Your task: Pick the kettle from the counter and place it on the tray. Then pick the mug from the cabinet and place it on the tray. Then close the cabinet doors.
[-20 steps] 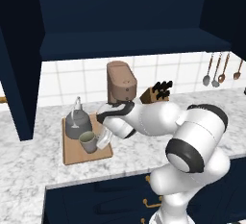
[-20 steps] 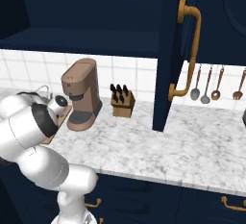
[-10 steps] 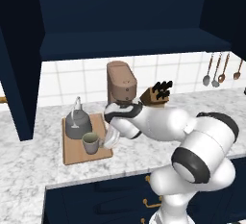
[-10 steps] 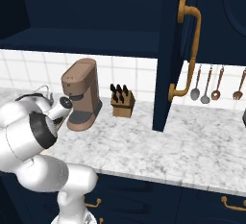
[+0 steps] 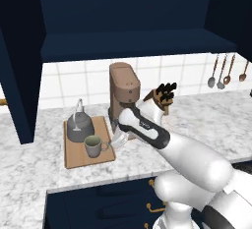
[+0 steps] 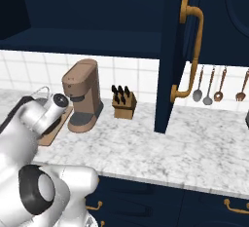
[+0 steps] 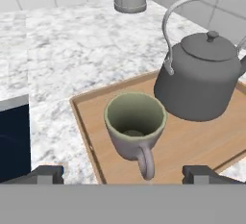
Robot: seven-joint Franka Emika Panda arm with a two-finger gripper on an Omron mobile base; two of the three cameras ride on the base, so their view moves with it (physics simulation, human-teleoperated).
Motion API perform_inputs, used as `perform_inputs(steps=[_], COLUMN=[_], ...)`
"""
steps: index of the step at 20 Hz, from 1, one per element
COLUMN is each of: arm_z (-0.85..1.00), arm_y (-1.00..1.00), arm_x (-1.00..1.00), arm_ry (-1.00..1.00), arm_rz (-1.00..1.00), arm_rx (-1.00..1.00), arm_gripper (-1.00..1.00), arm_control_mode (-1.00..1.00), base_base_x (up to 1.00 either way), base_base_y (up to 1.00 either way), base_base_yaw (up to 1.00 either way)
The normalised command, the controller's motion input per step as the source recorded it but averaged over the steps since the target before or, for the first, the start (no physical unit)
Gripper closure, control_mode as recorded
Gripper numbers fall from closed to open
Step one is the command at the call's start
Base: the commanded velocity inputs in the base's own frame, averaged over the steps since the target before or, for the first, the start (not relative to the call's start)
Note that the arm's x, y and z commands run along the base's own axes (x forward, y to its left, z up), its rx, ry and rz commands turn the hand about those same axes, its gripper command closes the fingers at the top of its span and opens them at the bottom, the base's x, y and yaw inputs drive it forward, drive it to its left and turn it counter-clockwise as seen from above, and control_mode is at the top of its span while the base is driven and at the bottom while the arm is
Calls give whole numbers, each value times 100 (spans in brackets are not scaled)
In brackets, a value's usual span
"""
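The mug (image 7: 135, 131) stands upright on the tray (image 7: 192, 143), beside the kettle (image 7: 204, 81), handle toward the gripper (image 7: 124, 174). The jaws are spread wide on either side of the handle, holding nothing, clear of the mug.

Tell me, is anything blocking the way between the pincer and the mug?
Nothing visible does. The open pincer sits just off the mug, its tips either side of the handle. The mug stands on the tray beside the kettle, which lies beyond it, not between.
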Motion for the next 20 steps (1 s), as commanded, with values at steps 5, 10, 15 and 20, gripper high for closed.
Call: perform_inputs(steps=[5,10,15,20], arm_z=[74,61,58,47], arm_y=[-15,-10,-12,-8], arm_x=[-64,-62,-55,-51], arm_ry=[-1,-7,-6,-3], arm_rz=[-1,0,0,0], arm_rx=[-1,-5,-2,0], arm_gripper=[-100,-100,-100,-100], arm_control_mode=[-100,-100,-100,-100], base_base_x=[0,0,0,0], base_base_y=[0,0,0,0], base_base_yaw=[0,0,0,0])
